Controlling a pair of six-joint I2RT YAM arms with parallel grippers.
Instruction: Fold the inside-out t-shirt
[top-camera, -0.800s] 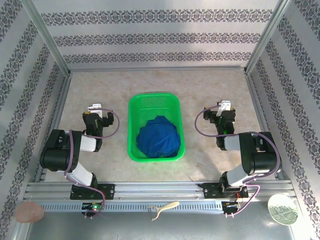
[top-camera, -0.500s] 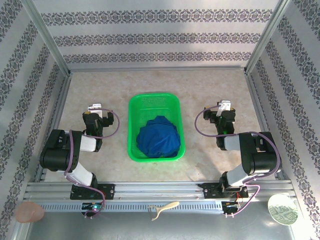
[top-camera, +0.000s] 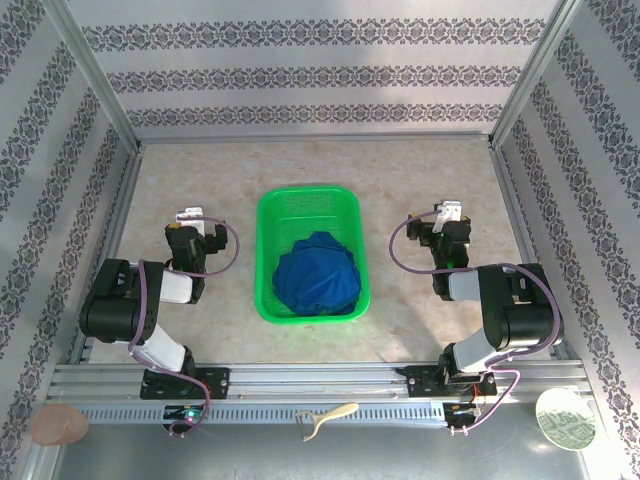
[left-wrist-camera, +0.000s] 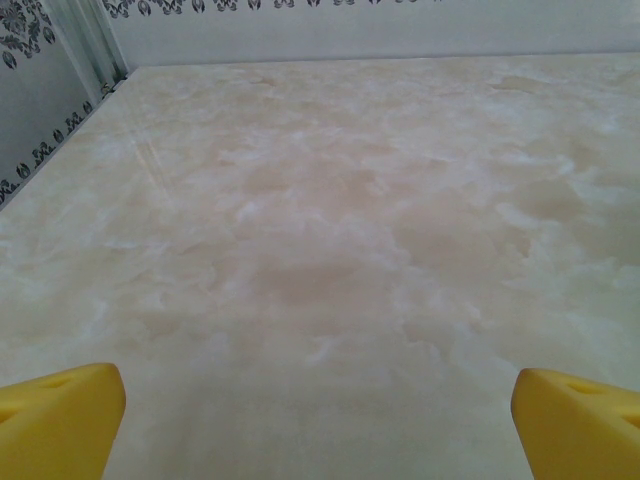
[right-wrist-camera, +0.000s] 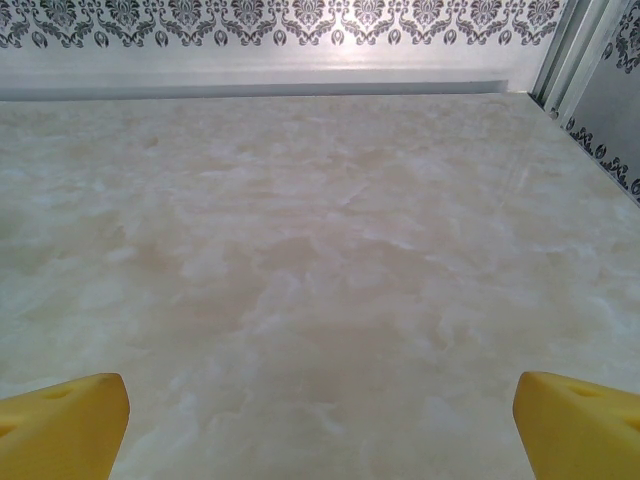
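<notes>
Left hand (top-camera: 190, 220) and right hand (top-camera: 452, 214) gape empty; blue t-shirt (top-camera: 317, 273) lies bunched in green basket (top-camera: 307, 198).

The top camera looks steeply down from above and behind the arm bases (top-camera: 175, 383), far enough to take in the whole table (top-camera: 200, 170). Each wrist camera sits low, close over the table, facing the back wall (right-wrist-camera: 300, 60) between its own yellow fingertips (left-wrist-camera: 60, 420). All three share table and back wall
</notes>
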